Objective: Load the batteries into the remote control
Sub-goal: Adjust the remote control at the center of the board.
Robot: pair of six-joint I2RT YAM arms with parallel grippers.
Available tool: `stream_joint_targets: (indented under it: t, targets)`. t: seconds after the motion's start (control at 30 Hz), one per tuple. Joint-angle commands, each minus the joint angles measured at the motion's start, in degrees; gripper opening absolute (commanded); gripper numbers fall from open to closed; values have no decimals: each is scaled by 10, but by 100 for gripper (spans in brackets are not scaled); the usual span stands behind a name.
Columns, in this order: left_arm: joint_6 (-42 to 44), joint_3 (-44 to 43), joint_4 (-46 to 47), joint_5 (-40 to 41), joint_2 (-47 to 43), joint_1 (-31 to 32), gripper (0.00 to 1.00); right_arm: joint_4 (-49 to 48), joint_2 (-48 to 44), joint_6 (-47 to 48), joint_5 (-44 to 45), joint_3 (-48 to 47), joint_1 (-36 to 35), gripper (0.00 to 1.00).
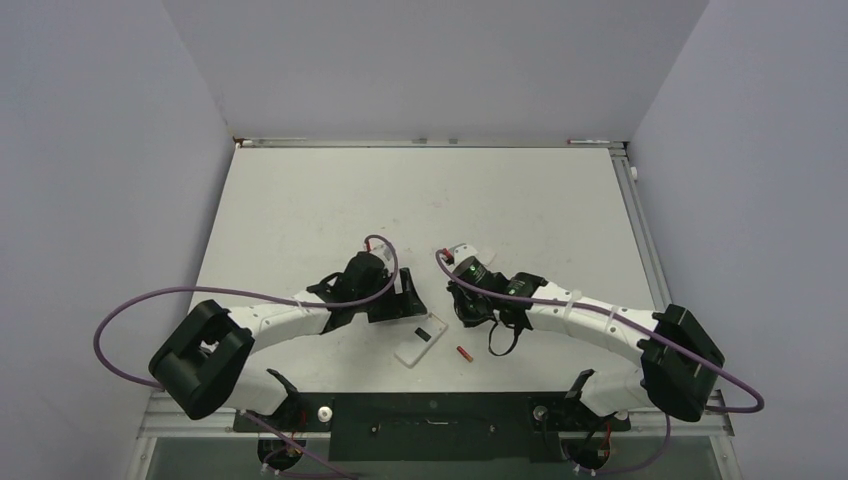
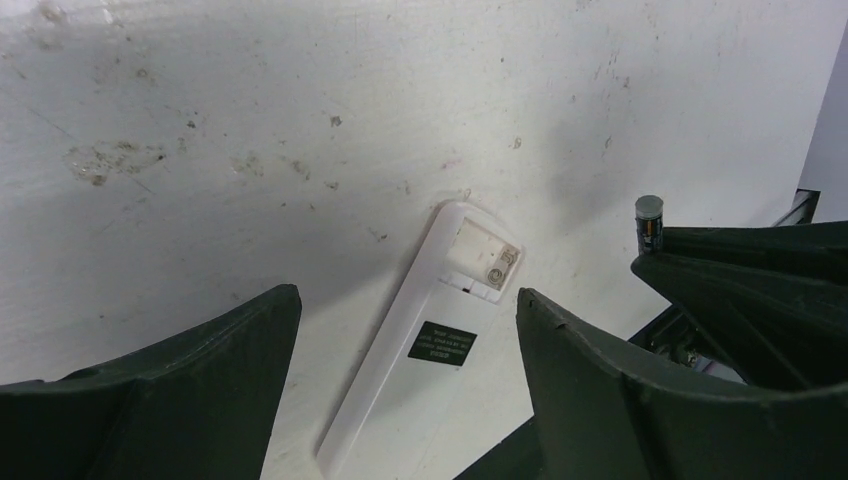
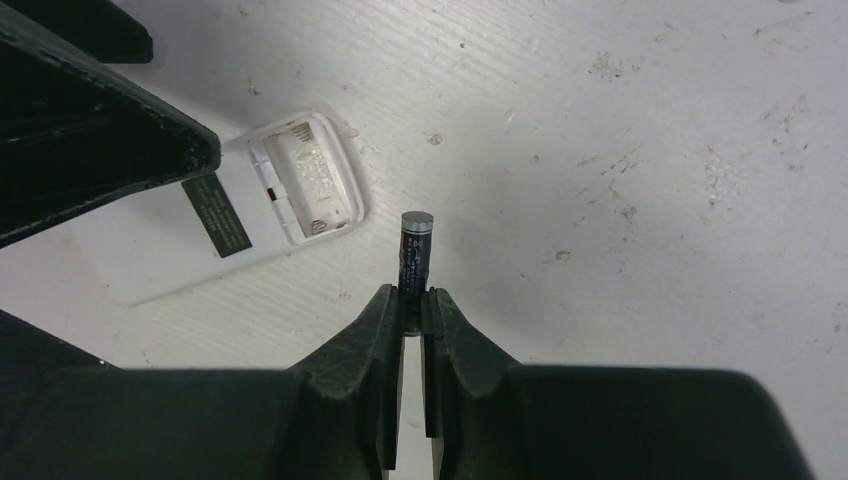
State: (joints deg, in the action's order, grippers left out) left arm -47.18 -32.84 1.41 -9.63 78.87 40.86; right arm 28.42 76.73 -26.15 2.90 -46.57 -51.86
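The remote control [image 1: 420,341] lies back side up on the table, near the front. Its battery compartment [image 2: 482,254] is open and looks empty; it also shows in the right wrist view [image 3: 305,180]. My left gripper [image 2: 407,300] is open and hovers over the remote, one finger to each side. My right gripper [image 3: 412,292] is shut on a battery [image 3: 415,250], held upright just right of the compartment end. That battery also shows in the left wrist view [image 2: 649,222]. A second red battery [image 1: 464,353] lies on the table right of the remote.
The two grippers [image 1: 408,297] [image 1: 463,303] are close together above the remote. The left gripper's finger [image 3: 100,130] fills the right wrist view's upper left. Grey walls enclose the table [image 1: 300,200] on three sides.
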Motion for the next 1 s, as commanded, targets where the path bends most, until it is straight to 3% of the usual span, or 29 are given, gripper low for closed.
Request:
stream_joint_targets:
  t: [0.0,0.27,0.67,0.97]
  targets:
    - [-43,13,38,-33,-2,-3,76,22,12,29,-13,-31,-6,8]
    - [-118,111,75,-45,-66,22,76,18,35,65,-41,-43,-7,8]
    - [-170,128,111,-33,-89,82,76,27,68,123,-74,-80,-7,8]
    - [-108,120,36,8,-133,28,77,46,92,210,-92,-115,-7,8]
